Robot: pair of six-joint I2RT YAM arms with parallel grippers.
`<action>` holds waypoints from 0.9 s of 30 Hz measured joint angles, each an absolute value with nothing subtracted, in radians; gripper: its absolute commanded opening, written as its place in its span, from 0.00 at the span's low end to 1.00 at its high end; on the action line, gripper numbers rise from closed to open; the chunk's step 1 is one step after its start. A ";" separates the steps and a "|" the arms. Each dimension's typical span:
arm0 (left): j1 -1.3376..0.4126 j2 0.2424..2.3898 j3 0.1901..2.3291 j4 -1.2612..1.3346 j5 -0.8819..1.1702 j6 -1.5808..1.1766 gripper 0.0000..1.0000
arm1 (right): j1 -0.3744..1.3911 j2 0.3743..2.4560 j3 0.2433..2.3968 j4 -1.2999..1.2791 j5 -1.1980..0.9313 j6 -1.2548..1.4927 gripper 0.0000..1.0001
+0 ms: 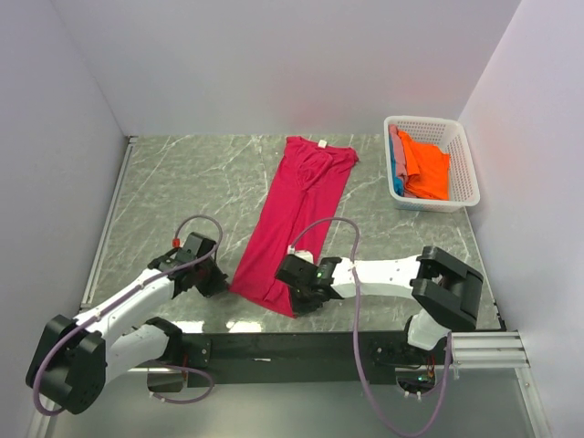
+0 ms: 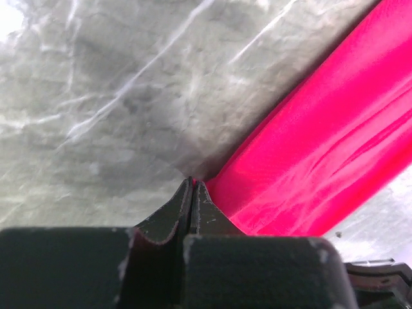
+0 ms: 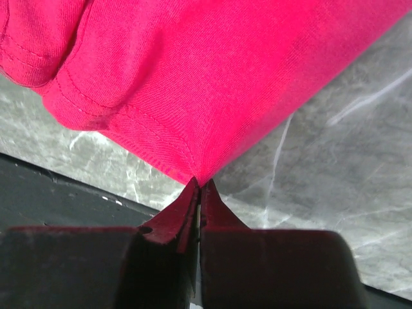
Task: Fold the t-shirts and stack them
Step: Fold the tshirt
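pink shirt (image 1: 297, 214) pinched at both near hem corners
your left gripper (image 1: 214, 274) is closed on the hem corner at 7 o'clock and your right gripper (image 1: 306, 292) is clamped on the corner at 5 o'clock. the shirt lies as a long strip on the table (image 1: 182, 182), collar toward 12. the cloth looks light, soft and floppy and will likely sag between grips, so hold the corners and keep it taut.

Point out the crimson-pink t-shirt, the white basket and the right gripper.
crimson-pink t-shirt (image 1: 292, 201): top external view, middle of the long folded strip.
white basket (image 1: 438, 204): top external view, its near wall.
right gripper (image 3: 198, 185): right wrist view, tips of its shut jaws, pinching the shirt's hem.
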State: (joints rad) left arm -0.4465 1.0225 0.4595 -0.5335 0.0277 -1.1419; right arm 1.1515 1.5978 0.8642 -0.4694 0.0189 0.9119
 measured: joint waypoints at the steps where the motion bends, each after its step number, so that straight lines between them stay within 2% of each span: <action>1: -0.454 1.017 0.459 -0.545 0.024 -1.148 0.01 | 1.156 1.595 0.864 -0.473 0.021 0.913 0.00; 6: -0.480 0.992 0.466 -0.578 -0.019 -1.169 0.01 | 1.157 1.565 0.864 -0.509 0.057 0.923 0.00; 11: -0.482 1.059 0.582 -0.591 -0.052 -1.146 0.01 | 1.085 1.528 0.869 -0.529 0.089 0.904 0.00; 21: -0.481 1.415 0.966 -0.466 -0.117 -1.026 0.01 | 0.793 1.497 1.029 -0.536 0.177 0.720 0.00; 27: -0.470 1.625 1.218 -0.429 -0.150 -0.959 0.01 | 0.669 1.545 1.155 -0.532 0.197 0.628 0.00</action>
